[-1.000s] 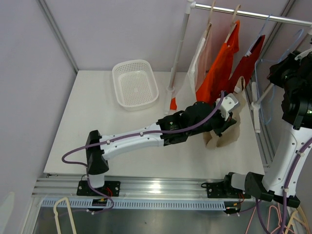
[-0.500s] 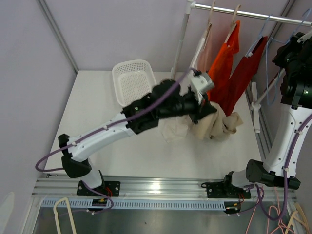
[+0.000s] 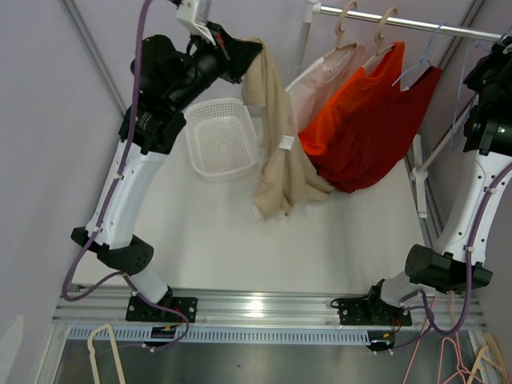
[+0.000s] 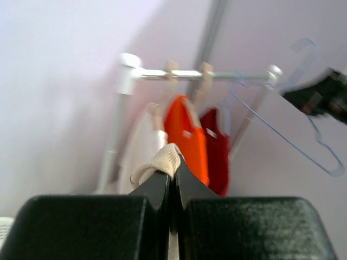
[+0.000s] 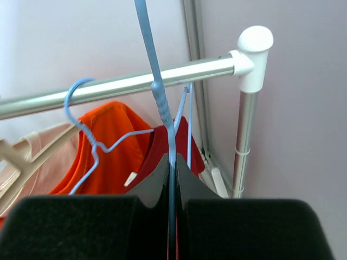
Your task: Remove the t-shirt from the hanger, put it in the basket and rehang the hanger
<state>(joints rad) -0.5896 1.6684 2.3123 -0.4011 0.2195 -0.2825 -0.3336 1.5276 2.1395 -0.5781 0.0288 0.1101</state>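
Observation:
My left gripper (image 3: 254, 46) is raised high at the back, above the basket, and is shut on a beige t-shirt (image 3: 282, 156). The shirt hangs from the jaws down to the table. In the left wrist view a fold of it (image 4: 162, 158) pokes out between the closed fingers (image 4: 172, 174). My right gripper (image 3: 498, 66) is up by the right end of the clothes rail and is shut on a bare light-blue wire hanger (image 5: 161, 92). That hanger also shows in the left wrist view (image 4: 317, 135).
A metal clothes rail (image 3: 416, 26) crosses the back right on a white post (image 3: 290, 88). A pink shirt (image 3: 320, 76), an orange shirt (image 3: 352, 108) and a dark red shirt (image 3: 384, 140) hang from it. A white basket (image 3: 222, 138) sits at the back left.
My left arm has swung up and to the left, lifting the beige shirt from the table by the rack to high above the basket. The hanging shirts have swung out.

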